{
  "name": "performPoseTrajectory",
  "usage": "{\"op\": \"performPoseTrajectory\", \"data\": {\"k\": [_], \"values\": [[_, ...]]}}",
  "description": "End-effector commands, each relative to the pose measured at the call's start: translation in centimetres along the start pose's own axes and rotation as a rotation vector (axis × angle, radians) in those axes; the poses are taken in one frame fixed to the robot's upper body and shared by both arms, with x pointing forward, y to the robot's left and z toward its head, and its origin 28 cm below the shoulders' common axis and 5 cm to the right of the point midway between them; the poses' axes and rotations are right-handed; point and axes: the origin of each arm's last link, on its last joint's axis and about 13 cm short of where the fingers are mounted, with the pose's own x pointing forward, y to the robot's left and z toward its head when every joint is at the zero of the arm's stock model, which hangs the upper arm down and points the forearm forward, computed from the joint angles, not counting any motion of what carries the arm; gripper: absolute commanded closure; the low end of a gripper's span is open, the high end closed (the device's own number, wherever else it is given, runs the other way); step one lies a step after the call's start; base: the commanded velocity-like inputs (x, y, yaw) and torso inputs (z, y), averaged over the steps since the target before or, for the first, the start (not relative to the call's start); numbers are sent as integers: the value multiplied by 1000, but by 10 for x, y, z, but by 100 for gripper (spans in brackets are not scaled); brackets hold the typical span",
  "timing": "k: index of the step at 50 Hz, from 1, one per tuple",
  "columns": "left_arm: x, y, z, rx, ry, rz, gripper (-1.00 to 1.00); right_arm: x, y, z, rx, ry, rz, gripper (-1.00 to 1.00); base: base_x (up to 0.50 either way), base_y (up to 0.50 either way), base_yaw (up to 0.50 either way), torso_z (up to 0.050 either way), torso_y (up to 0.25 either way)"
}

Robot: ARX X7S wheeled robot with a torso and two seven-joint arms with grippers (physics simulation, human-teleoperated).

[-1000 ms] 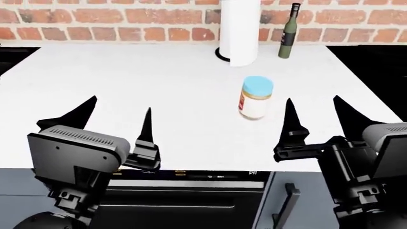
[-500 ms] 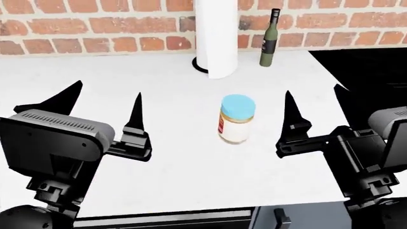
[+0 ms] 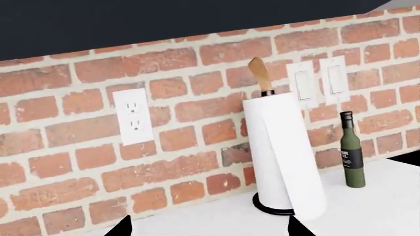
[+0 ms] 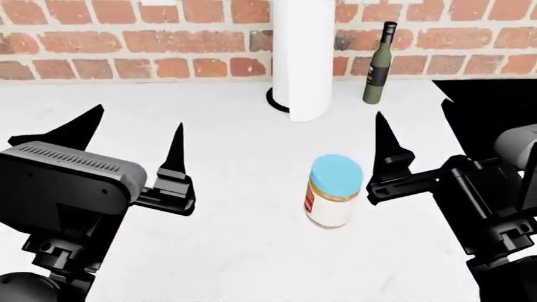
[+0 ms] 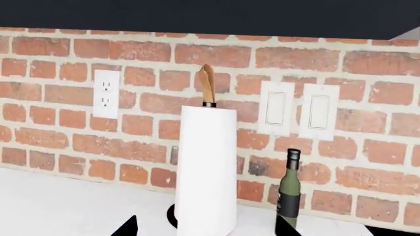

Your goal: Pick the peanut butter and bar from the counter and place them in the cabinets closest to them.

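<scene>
Both tools gape empty: left tool (image 4: 134, 151), right tool (image 4: 419, 141). The jar (image 4: 334, 192) stands upright on the bench (image 4: 226, 157); a clumsy sideways reach could topple it

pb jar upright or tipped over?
Upright. In the head view the peanut butter stands on its base on the counter, blue lid on top, between both open grippers, neither touching it.

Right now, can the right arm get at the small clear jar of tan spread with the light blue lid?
Probably yes. The clear blue-lidded jar stands upright on the white counter just beside the right tool, whose fingers are spread, with nothing between them.
</scene>
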Motion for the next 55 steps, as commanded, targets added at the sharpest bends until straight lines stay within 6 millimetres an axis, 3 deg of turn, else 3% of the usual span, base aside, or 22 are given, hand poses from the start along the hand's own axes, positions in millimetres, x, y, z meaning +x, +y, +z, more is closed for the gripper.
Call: {"op": "performPoseTrajectory", "data": {"k": [1, 13, 26, 44, 55], "values": [[-1, 0, 1, 8, 6, -9, -100, -1, -4, 5, 16, 2, -11, -100, 39, -1, 0, 43, 0], [0, -2, 1, 35, 11, -10, -100, -4, -6, 3, 20, -2, -3, -100, 273, -8, 0, 41, 0], [-2, -2, -1, 47, 14, -15, -100, -5, -7, 1, 22, 5, -4, -100, 195, -6, 0, 9, 0], [-7, 1, -1, 32, 11, -12, -100, -57, -18, 0, -24, 131, 289, -100, 0, 0, 0, 0, 0], [-5, -1, 1, 29, 7, -16, -100, -76, -17, -10, -98, 148, 400, -100, 0, 0, 0, 0, 0]]}}
